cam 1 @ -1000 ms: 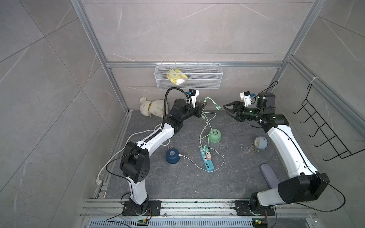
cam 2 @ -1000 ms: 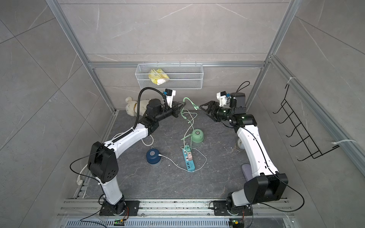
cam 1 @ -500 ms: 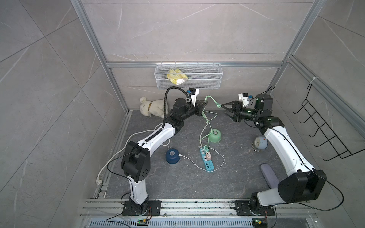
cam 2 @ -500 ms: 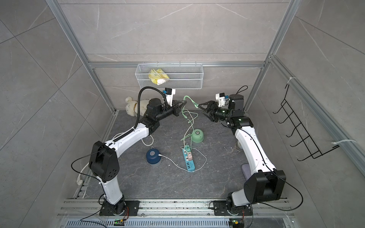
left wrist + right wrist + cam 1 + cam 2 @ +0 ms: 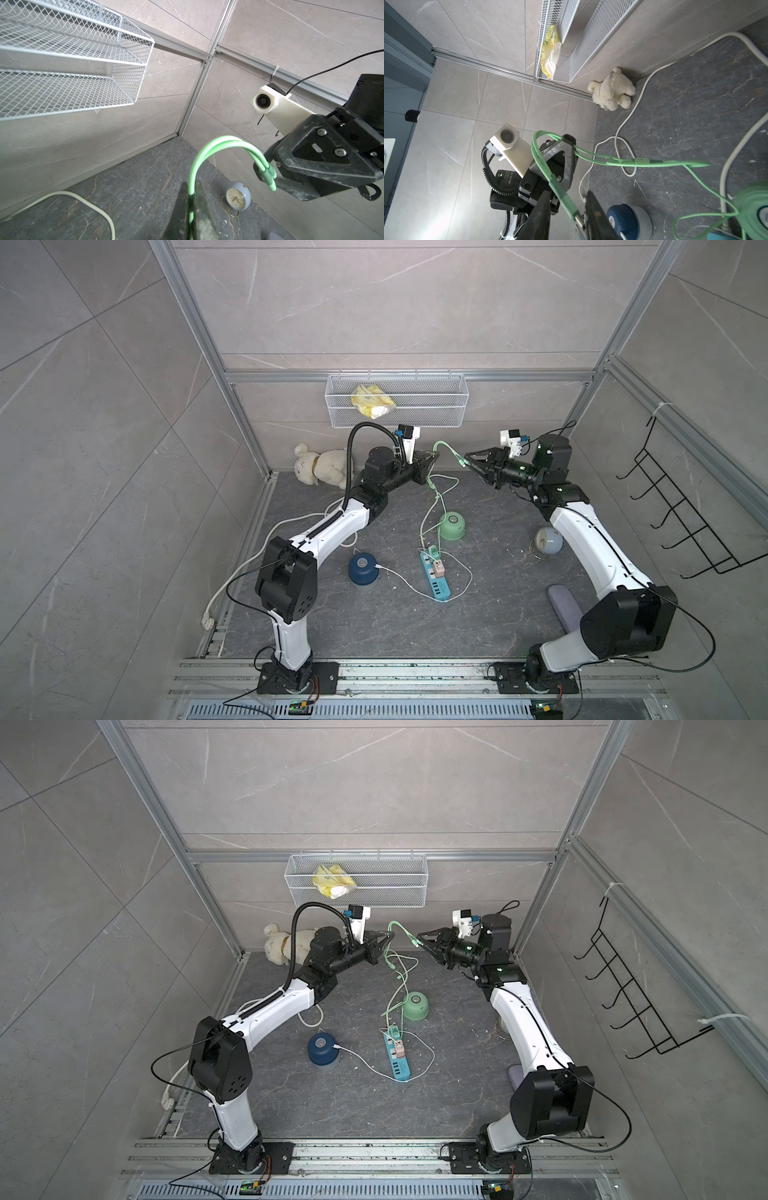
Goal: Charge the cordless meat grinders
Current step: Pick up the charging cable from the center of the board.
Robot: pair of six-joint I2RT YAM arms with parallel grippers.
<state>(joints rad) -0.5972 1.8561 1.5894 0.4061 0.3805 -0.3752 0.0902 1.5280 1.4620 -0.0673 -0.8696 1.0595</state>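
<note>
While held high near the back wall, pinched shut on a loop of green cable [image 5: 192,174]: left gripper [image 5: 434,455]. Arched from there across to the right gripper [image 5: 466,459], with the cable's plug [image 5: 564,199] lying between its jaws, metal tip against one finger; cannot tell whether clamped or merely straddled. Down on the desk [image 5: 374,626], upright near the middle, the mint green grinder [image 5: 452,526], just beside the cable's hanging strands. Nearer the left arm's base, the navy blue grinder [image 5: 363,568], a white cord [image 5: 399,577] in its side, trailing toward the blue power strip [image 5: 440,589].
</note>
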